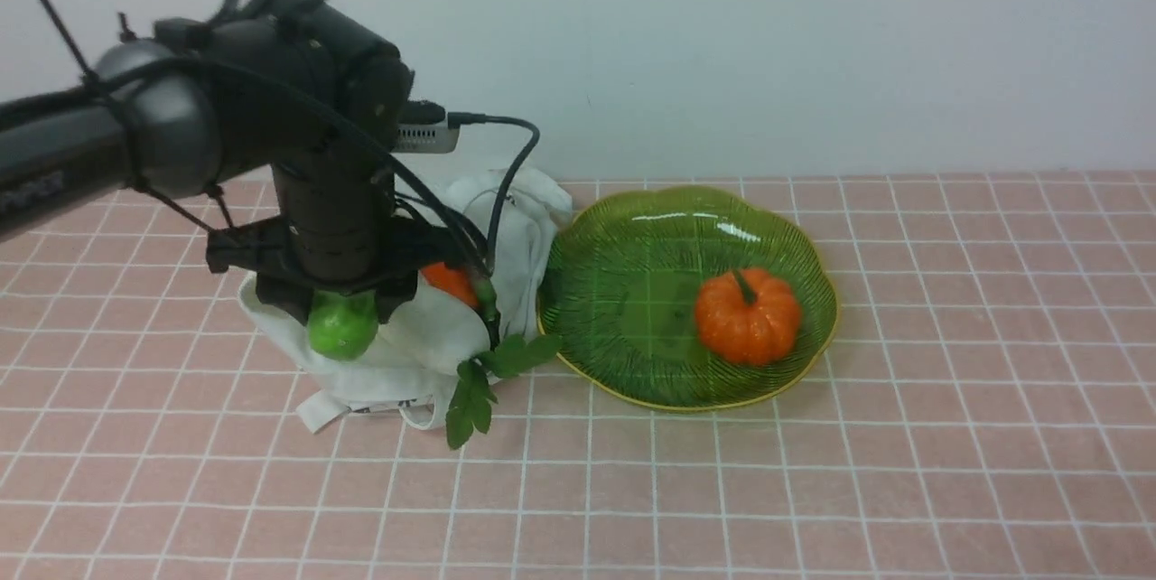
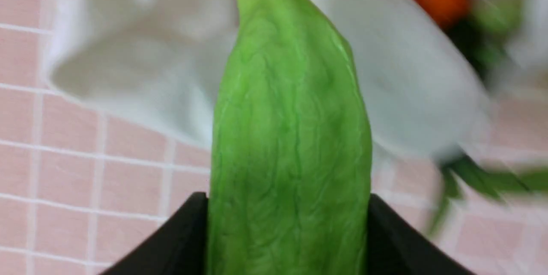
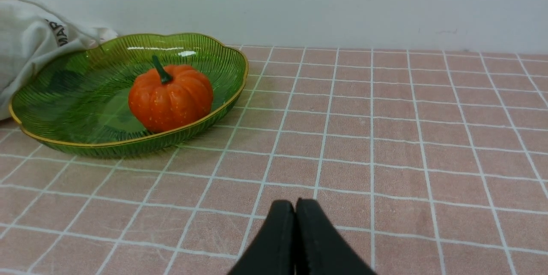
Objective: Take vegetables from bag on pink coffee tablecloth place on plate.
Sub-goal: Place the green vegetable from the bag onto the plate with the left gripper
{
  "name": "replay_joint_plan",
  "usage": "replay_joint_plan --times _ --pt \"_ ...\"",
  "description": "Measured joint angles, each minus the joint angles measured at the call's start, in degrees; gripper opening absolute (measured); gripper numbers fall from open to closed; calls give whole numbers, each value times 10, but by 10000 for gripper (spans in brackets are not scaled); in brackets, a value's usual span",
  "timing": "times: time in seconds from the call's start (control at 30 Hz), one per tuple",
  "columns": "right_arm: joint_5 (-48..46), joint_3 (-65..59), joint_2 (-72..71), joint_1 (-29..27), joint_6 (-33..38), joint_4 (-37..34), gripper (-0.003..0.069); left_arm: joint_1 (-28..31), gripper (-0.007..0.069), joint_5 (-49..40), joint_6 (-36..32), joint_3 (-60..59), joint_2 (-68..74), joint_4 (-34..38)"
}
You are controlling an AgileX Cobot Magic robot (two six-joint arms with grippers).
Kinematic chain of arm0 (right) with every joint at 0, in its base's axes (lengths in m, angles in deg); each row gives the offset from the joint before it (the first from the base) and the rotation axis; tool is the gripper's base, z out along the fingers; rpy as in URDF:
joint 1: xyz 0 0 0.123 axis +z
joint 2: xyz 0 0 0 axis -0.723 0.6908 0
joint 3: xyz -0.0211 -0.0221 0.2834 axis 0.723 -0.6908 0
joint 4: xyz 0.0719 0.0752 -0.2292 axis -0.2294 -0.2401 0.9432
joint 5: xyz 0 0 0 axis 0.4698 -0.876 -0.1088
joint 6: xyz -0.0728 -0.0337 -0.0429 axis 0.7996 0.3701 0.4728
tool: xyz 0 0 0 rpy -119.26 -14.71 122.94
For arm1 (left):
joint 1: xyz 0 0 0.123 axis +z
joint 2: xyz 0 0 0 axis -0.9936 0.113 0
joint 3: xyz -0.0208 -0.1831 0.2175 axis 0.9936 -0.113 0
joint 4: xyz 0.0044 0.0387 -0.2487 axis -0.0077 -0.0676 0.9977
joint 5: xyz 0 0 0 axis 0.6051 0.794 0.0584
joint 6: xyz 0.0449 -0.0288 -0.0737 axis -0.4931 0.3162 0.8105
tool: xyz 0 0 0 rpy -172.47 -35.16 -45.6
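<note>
Left jaws clamp the cucumber (image 1: 342, 327) lengthwise above the bag (image 1: 424, 345), with the plate (image 1: 632, 232) beside it toward the counter's (image 1: 813, 472) right edge; right jaws are clenched and empty.

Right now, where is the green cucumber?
On the front view's left side, the cucumber is gripped in the left pincer against the bag, with the plate farther right.

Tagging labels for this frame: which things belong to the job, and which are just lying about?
Job:
- cucumber, held in left end effector
- carrot, in the bag
- plate
- tablecloth

Lying about:
- pumpkin, on the plate
- right end effector, shut, holding nothing
</note>
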Motion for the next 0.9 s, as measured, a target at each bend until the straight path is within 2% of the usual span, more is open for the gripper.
replay_joint_plan --times 0.17,0.23,0.3,0.47,0.67,0.77,0.9 --pt "0 0 0 0 0 0 -15 -25 376 54 -131 0 -2 135" --pt "0 0 0 0 0 0 -15 -38 376 124 -172 0 11 190" --pt "0 0 0 0 0 0 -15 -47 376 179 -196 0 28 215" --pt "0 0 0 0 0 0 -15 -73 376 323 -240 0 80 245" --pt "0 0 0 0 0 0 -15 -80 376 401 -259 0 144 259" --pt "0 0 0 0 0 0 -15 -80 407 410 -260 -2 159 267" --pt "0 0 0 0 0 0 -15 -80 535 414 -261 -2 158 282"
